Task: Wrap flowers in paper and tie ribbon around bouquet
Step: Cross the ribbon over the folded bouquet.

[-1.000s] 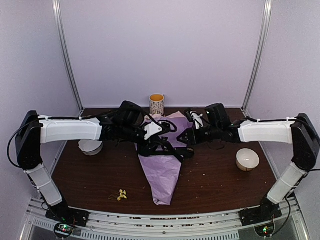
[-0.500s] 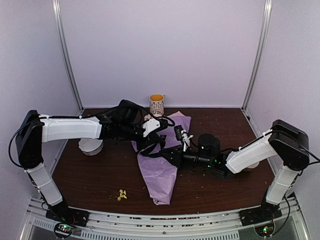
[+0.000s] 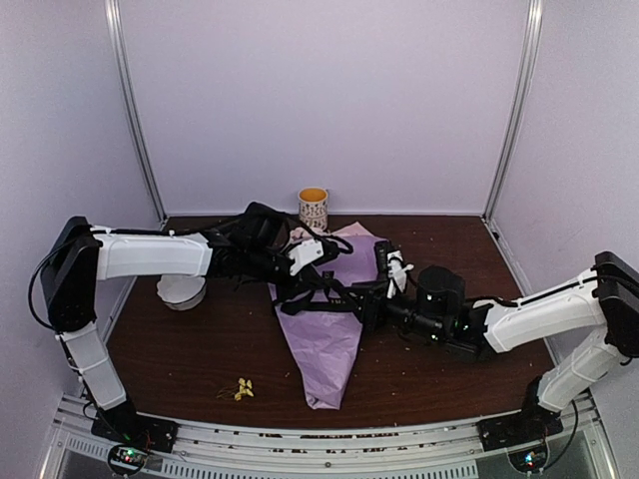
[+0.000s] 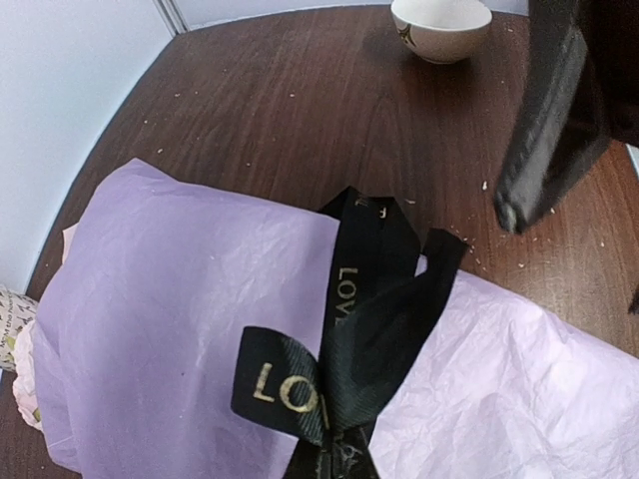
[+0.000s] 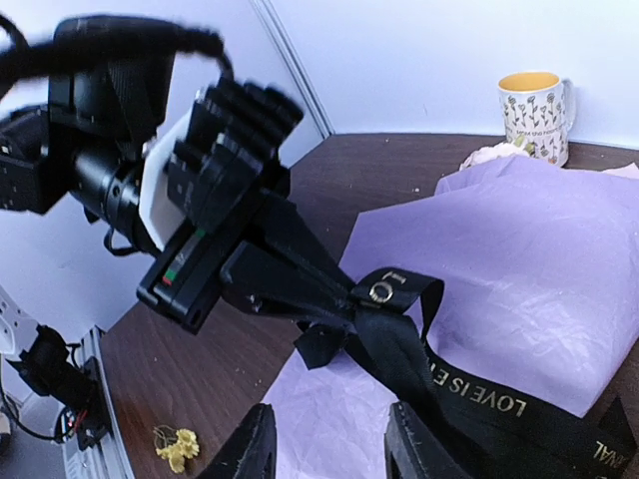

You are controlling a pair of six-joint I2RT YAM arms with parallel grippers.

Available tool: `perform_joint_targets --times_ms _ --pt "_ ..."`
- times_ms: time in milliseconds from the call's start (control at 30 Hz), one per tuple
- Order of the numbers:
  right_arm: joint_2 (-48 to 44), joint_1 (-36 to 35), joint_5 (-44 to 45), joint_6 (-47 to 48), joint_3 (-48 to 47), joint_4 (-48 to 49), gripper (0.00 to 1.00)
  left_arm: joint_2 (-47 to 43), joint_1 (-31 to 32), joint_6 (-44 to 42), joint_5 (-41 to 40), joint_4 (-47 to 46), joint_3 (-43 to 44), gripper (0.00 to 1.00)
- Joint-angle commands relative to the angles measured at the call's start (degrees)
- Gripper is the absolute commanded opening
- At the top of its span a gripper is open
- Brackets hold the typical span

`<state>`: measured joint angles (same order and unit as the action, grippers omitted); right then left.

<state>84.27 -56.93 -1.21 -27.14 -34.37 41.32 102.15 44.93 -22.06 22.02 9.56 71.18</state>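
The bouquet [image 3: 327,344] lies on the table as a lilac paper [image 4: 180,299] cone, its tip toward the arms. Pink flowers [image 5: 494,155] peek out at its wide far end. A black ribbon [image 4: 364,319] with light lettering crosses the cone and loops up. My left gripper [image 5: 351,297] is shut on that ribbon [image 5: 469,394] at the loop, just above the paper. My right gripper [image 5: 334,449] hovers open over the paper [image 5: 499,259], close in front of the left fingertips; the ribbon runs past its right finger. In the top view the left gripper [image 3: 332,289] and right gripper [image 3: 361,299] meet over the cone.
A yellow-lined patterned mug [image 3: 313,208] stands at the back behind the bouquet. One white bowl [image 3: 181,292] sits under the left arm, another bowl [image 4: 439,20] on the right side. A loose sprig of yellow blossoms [image 3: 243,389] lies near the front left.
The right arm rose a little and shifted over the cone, its gripper now at the ribbon loop. The left gripper kept its hold on the ribbon.
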Motion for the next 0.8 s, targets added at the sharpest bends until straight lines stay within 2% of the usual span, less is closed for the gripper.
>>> perform_joint_targets --times_ms 0,200,367,533,767 --pt "0.75 -2.72 -0.20 6.42 -2.35 -8.43 0.38 0.42 -0.54 0.71 0.67 -0.32 2.70 0.00" --pt "8.59 -4.24 -2.73 6.28 -6.04 -2.84 0.32 0.42 -0.79 1.05 0.57 0.01 2.78 0.00" --pt "14.58 -2.33 0.74 6.62 -11.95 -8.26 0.28 0.42 -0.85 0.97 0.75 0.11 2.91 0.00" --pt "15.61 1.00 5.55 3.88 -10.52 -4.42 0.29 0.42 -0.89 1.16 1.00 -0.13 2.96 0.00" --pt "18.64 2.79 5.74 6.14 -14.33 -7.51 0.36 0.74 -0.89 1.15 1.52 -0.14 3.32 0.00"
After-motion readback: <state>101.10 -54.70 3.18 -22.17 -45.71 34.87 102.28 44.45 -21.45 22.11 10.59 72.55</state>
